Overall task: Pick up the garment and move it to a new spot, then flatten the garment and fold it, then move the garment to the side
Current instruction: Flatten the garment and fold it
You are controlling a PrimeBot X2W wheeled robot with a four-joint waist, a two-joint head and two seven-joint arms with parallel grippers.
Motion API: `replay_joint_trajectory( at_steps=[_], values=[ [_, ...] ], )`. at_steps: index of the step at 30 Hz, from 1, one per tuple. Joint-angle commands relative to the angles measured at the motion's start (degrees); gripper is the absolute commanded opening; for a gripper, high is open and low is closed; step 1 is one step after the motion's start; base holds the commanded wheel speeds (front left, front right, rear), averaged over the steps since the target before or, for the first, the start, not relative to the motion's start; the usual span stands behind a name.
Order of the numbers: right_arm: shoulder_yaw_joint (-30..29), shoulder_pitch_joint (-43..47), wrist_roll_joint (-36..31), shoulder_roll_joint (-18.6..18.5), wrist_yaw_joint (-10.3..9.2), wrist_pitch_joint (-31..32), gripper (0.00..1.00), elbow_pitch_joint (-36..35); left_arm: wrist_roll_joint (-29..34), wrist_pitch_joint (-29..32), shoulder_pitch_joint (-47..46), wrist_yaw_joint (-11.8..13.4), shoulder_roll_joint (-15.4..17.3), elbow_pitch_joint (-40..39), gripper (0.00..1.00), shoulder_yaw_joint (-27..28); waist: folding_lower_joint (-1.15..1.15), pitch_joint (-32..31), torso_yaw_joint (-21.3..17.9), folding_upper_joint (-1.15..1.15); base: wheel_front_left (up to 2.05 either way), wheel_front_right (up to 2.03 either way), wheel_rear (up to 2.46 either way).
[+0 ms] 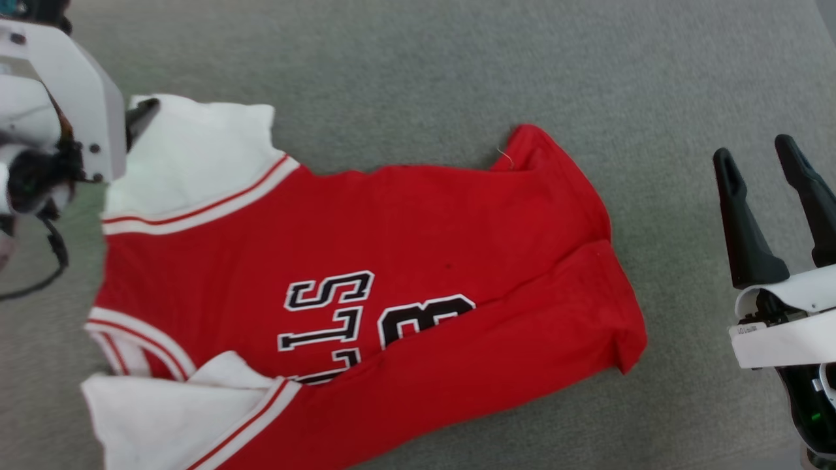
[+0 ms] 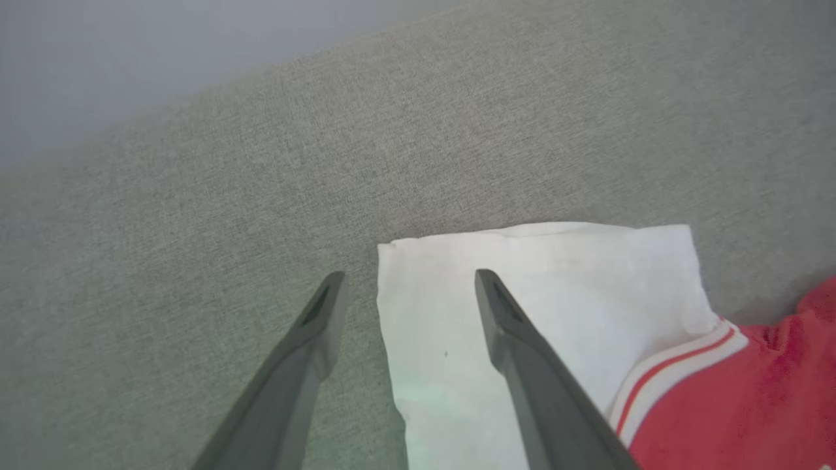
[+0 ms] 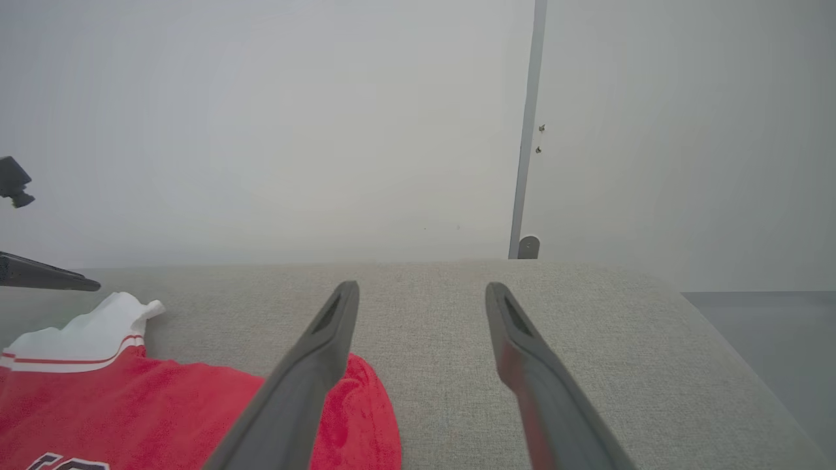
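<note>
In the head view, the shirt lies on the grey cushion. It is stretched long from side to side, with its neck and sleeves toward the robot's left and its bottom edge toward the right. It is red with black letters and a number edged in white. The near side is folded up over part of them, so it is not flat yet. The left gripper is at the far white sleeve, but it does not touch it. The right gripper is well apart from the shirt, over bare cushion past the bottom edge, with its fingers spread wide and empty. In the left wrist view, the left gripper is spread wide too, with nothing in it. One finger is over the white sleeve and the other is over the cushion, so the sleeve's edge runs between them. In the right wrist view, the shirt sits low and to the left of the open fingers, with a red corner behind one finger. I think the left gripper is closer and should take the sleeve.
</note>
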Motion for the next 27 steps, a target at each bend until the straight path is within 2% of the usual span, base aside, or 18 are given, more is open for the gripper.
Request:
replay_joint_trajectory(
  at_steps=[1,8,10,11,17,27],
  values=[
    [0.1,-0.9,0.4,0.2,-0.04,-0.5,1.0,0.3,0.6,1.5,-1.6,0.2,-0.2,1.8,1.0,-0.4,0.0,3.5,-2.9,0.0,0.0,0.0,0.0],
    [0.2,-1.6,1.1,0.0,-0.04,-0.7,1.0,1.1,-0.3,7.9,-2.6,1.5,-1.7,9.3,1.0,-2.0,0.0,4.9,-3.6,0.0,0.0,0.0,0.0],
    [0.1,-1.8,1.5,0.2,-0.04,-0.2,1.0,1.2,-1.5,9.9,-1.8,1.7,-2.6,10.7,0.42,-2.2,0.0,5.0,-3.4,0.0,0.0,0.0,0.0],
    [0.0,-1.9,2.0,0.4,-0.04,0.3,1.0,1.3,-1.9,10.4,-1.5,1.6,-3.0,11.1,0.0,-2.3,0.0,5.0,-3.3,0.0,0.0,0.0,0.0],
    [0.2,-3.0,3.9,0.9,-0.04,4.7,1.0,2.0,-2.7,10.9,-1.1,0.9,-4.0,11.6,0.0,-2.5,0.0,4.9,-2.5,0.0,0.0,0.0,0.0],
    [2.3,-12.4,5.7,1.6,-0.04,23.4,1.0,8.2,-1.9,9.0,-3.1,0.1,-7.5,11.6,0.0,-2.8,0.0,4.8,0.6,0.0,0.0,0.0,0.0]
  ],
)
